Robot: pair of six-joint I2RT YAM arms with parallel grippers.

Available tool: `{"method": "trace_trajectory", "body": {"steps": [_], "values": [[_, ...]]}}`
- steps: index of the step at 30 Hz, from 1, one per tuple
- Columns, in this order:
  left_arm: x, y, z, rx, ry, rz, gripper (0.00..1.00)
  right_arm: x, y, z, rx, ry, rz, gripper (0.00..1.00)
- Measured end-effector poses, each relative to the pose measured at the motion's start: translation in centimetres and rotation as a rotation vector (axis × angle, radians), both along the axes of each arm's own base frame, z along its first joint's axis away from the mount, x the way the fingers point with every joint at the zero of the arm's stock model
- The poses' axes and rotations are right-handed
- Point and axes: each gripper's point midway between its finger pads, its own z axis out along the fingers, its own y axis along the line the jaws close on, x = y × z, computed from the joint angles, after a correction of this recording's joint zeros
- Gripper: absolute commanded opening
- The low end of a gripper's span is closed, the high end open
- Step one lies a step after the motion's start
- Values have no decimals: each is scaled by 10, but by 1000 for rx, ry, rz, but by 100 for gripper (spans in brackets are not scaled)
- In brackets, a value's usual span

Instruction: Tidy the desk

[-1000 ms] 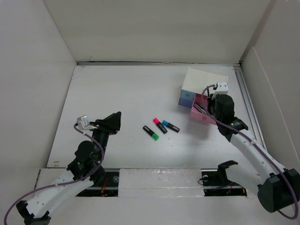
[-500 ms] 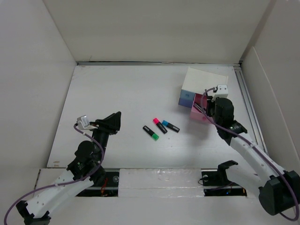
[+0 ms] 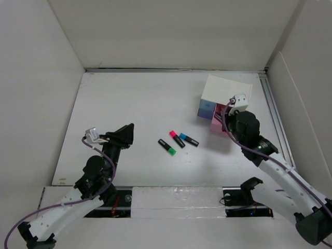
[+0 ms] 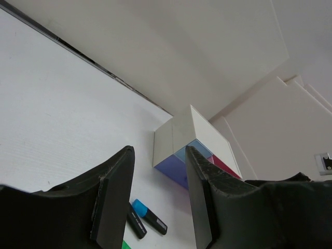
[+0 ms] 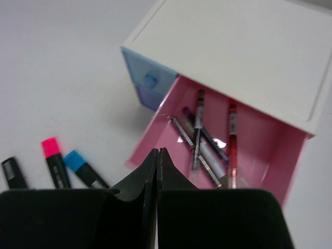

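Over the desk (image 3: 129, 104), a broad matte white tabletop walled by white panels that fills the overhead view, the right gripper (image 3: 225, 118) hangs above the pulled-out pink drawer (image 3: 217, 126) of a small white drawer box (image 3: 226, 89) at the far right. The left gripper (image 3: 127, 130) hovers high at the near left, well apart from everything. Between them three stubby markers lie near one another on the bare top: a green highlighter (image 3: 167, 147), a pink highlighter (image 3: 176, 138) and a blue highlighter (image 3: 189, 139), each a short black barrel with a bright cap. From the left wrist, the two dark ridged fingers (image 4: 111, 197) stand apart with nothing between them, aimed across at the box. From the right wrist, the black fingers (image 5: 140, 181) are pressed together on nothing, and beyond them slim pens (image 5: 199, 142) lie loosely in the smooth pink tray, beside a pale blue drawer front (image 5: 148, 78). The step in hand is probably fetching a highlighter for that drawer (the blue one lies nearest it). The jaws should part before descending and straddle the barrel across its middle, since round plastic will roll. Taking the outer marker first would avoid nudging its neighbours.
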Motion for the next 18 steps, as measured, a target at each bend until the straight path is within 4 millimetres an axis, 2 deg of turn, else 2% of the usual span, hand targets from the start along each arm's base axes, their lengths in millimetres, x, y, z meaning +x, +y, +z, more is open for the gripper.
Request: {"method": "trace_trajectory", "body": {"steps": [3,6,8,9,11,12,13,15,18], "values": [[1,-1,-1,7,4,-2,39,-17,20,-9,40,60,52,0],[1,-3,-3,13,7,-7,39,-33,29,-22,90,115,69,2],[1,-4,-3,13,7,-11,39,-41,30,-33,119,144,60,8],[1,-4,-2,12,5,-12,39,-43,29,-40,124,166,49,16],[1,-4,-2,11,4,-11,39,-45,26,-52,124,210,19,22],[1,-4,-2,12,4,-11,39,-46,24,-57,122,231,2,30],[1,-4,-2,12,4,-11,39,-47,22,-62,121,249,-14,33],[1,-4,-2,11,4,-12,39,-50,18,-66,125,269,-39,40],[1,-4,-2,11,4,-11,39,-54,14,-64,155,268,-71,43]]}}
